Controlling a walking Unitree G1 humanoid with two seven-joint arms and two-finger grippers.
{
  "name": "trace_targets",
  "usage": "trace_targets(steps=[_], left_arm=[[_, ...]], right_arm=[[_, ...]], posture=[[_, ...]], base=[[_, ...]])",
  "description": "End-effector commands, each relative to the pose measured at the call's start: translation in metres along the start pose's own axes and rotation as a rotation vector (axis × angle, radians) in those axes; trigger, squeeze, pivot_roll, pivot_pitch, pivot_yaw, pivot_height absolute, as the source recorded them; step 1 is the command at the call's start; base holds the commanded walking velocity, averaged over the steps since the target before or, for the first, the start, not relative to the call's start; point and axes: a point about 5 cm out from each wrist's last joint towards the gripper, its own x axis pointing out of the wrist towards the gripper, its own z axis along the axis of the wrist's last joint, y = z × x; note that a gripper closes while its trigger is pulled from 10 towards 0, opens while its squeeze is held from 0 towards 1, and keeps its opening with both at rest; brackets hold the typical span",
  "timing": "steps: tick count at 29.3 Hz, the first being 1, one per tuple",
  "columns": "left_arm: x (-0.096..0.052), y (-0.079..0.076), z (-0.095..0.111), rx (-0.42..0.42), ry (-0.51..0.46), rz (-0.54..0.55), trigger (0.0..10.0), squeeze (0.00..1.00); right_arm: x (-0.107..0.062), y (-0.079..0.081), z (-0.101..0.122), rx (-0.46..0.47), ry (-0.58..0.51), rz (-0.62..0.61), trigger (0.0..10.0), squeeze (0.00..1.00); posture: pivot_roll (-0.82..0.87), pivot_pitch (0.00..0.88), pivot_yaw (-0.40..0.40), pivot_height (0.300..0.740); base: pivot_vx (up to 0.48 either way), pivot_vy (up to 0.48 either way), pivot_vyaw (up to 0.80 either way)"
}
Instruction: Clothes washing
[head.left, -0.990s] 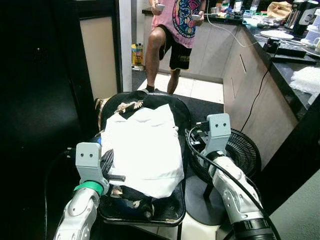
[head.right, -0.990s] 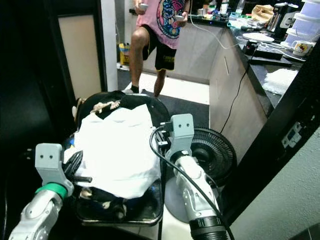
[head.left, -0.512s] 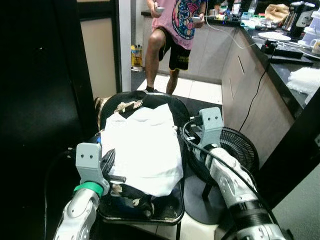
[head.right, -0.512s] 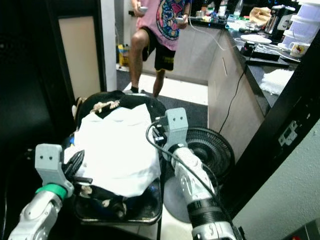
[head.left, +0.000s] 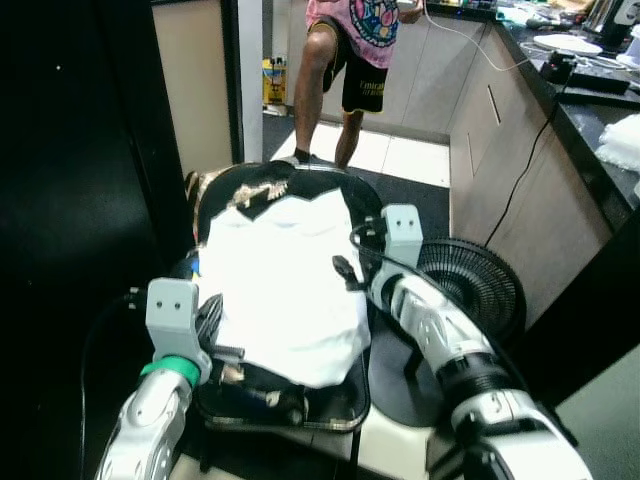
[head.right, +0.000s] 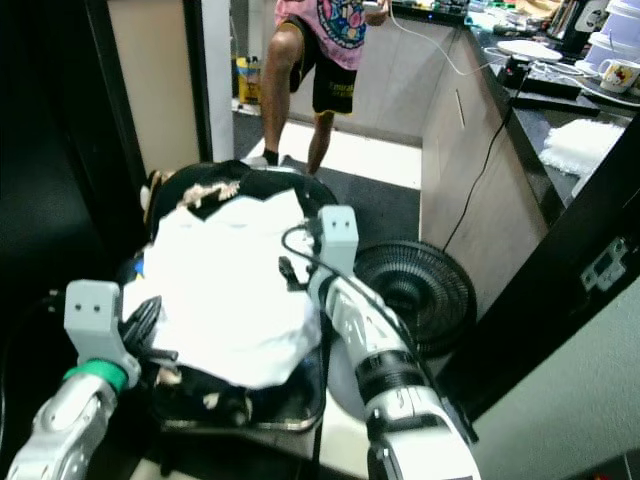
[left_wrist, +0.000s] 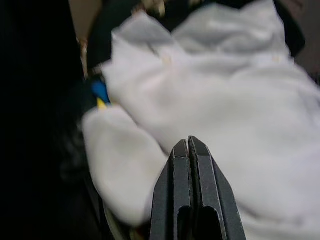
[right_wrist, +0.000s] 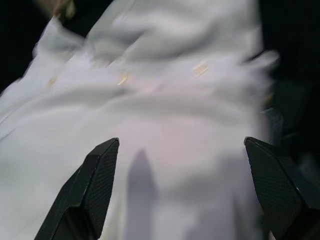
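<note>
Reaching further in than a second ago, the right gripper (right_wrist: 182, 195) now hangs over the right edge of the white shirt (head.left: 285, 285), its two fingers spread wide with nothing between them and the cloth close beneath. That shirt lies on top of a heap of dark clothes (head.left: 262, 378) on a black chair (head.left: 340, 408), and it covers most of the heap. At the shirt's near left corner the left gripper (left_wrist: 190, 150) has kept its place, its fingers pressed flat together and holding nothing, the tips just above the white cloth. A patterned garment (head.left: 256, 192) shows at the far end of the heap, beyond the shirt. Just to the right of the chair a black floor fan (head.left: 480, 285) stands on a pale round base. Beyond the chair a person (head.left: 352, 50) in a pink shirt and black shorts stands on the pale floor, beside a kitchen counter (head.left: 590, 110) that runs along the right, with a cable (head.left: 525, 165) trailing down its front.
</note>
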Motion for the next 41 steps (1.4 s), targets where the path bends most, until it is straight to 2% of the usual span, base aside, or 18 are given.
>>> trace_targets(steps=[1,3,5,6,7,8,9,10,12,18,19,20,21,22,23,24,41], left_arm=[[-0.004,-0.003,-0.005,0.006,0.031,-0.018,10.0,0.0],[-0.004,-0.002,-0.005,0.011,0.035,-0.016,10.0,0.0],[-0.004,-0.002,-0.005,0.011,0.035,-0.016,10.0,0.0],[-0.005,-0.001,-0.005,0.015,0.037,-0.015,10.0,0.0],[-0.005,-0.001,-0.005,0.015,0.037,-0.015,10.0,0.0],[-0.005,-0.001,-0.006,0.017,0.039,-0.015,10.0,0.0],[-0.005,-0.001,-0.006,0.025,0.045,-0.02,10.0,0.0],[-0.005,-0.001,-0.006,0.025,0.045,-0.02,10.0,0.0],[-0.005,-0.002,-0.008,0.039,0.057,-0.032,10.0,0.0],[-0.005,-0.004,-0.009,0.05,0.065,-0.046,10.0,0.0],[-0.005,-0.005,-0.01,0.05,0.071,-0.051,10.0,0.0],[-0.005,-0.005,-0.01,0.05,0.071,-0.051,10.0,0.0],[-0.005,-0.005,-0.01,0.051,0.074,-0.054,10.0,0.0],[-0.005,-0.005,-0.01,0.052,0.077,-0.057,10.0,0.0],[-0.005,-0.005,-0.011,0.053,0.079,-0.059,10.0,0.0],[-0.005,-0.005,-0.011,0.055,0.079,-0.062,10.0,0.0],[-0.001,-0.005,-0.009,0.063,0.073,-0.061,10.0,0.0]], right_arm=[[0.003,0.01,-0.008,0.023,0.054,0.061,10.0,1.0],[0.006,0.021,-0.01,0.007,0.081,0.127,10.0,1.0],[0.006,0.021,-0.01,0.007,0.081,0.127,10.0,1.0],[0.007,0.028,-0.013,-0.009,0.108,0.17,10.0,1.0],[0.007,0.028,-0.013,-0.009,0.108,0.17,10.0,1.0],[0.008,0.033,-0.015,-0.024,0.135,0.206,10.0,0.32],[0.007,0.038,-0.021,-0.05,0.179,0.252,10.0,0.0],[0.007,0.038,-0.021,-0.05,0.179,0.252,10.0,0.0],[0.004,0.042,-0.033,-0.076,0.246,0.298,10.0,0.0],[0.002,0.041,-0.042,-0.073,0.282,0.279,10.0,0.0],[0.002,0.038,-0.044,-0.055,0.281,0.24,7.5,0.0],[0.002,0.038,-0.044,-0.055,0.281,0.24,7.5,0.0],[0.002,0.035,-0.044,-0.042,0.28,0.209,4.7,0.0],[0.003,0.032,-0.045,-0.032,0.279,0.181,2.9,0.0],[0.003,0.031,-0.045,-0.026,0.278,0.166,1.9,0.0],[0.003,0.029,-0.044,-0.016,0.275,0.152,0.0,0.0],[0.002,0.029,-0.021,0.004,0.178,0.151,0.0,0.0]], posture=[[-0.03,0.2,-0.003,0.74],[-0.02,0.203,0.004,0.74],[-0.02,0.203,0.004,0.74],[-0.02,0.203,0.005,0.74],[-0.02,0.203,0.005,0.74],[-0.02,0.203,0.005,0.74],[-0.03,0.197,0.01,0.74],[-0.03,0.197,0.01,0.74],[-0.03,0.195,0.012,0.74],[-0.03,0.192,0.016,0.74],[-0.03,0.189,0.017,0.74],[-0.03,0.189,0.017,0.74],[-0.03,0.189,0.017,0.74],[-0.03,0.189,0.018,0.74],[-0.03,0.189,0.018,0.74],[-0.03,0.188,0.017,0.74],[-0.03,0.16,0.018,0.74]], base=[[0.0,0.0,0.0],[0.0,0.0,0.0],[0.0,0.0,0.0],[0.0,0.0,0.0],[0.0,0.0,0.0],[0.0,0.0,0.0],[0.0,0.0,0.0],[0.0,0.0,0.0],[0.0,0.0,0.0],[0.0,0.0,0.0],[0.0,0.0,0.0],[0.0,0.0,0.0],[0.0,0.0,0.0],[0.0,0.0,0.0],[0.0,0.0,0.0],[0.0,0.0,0.0],[0.0,0.0,0.0]])
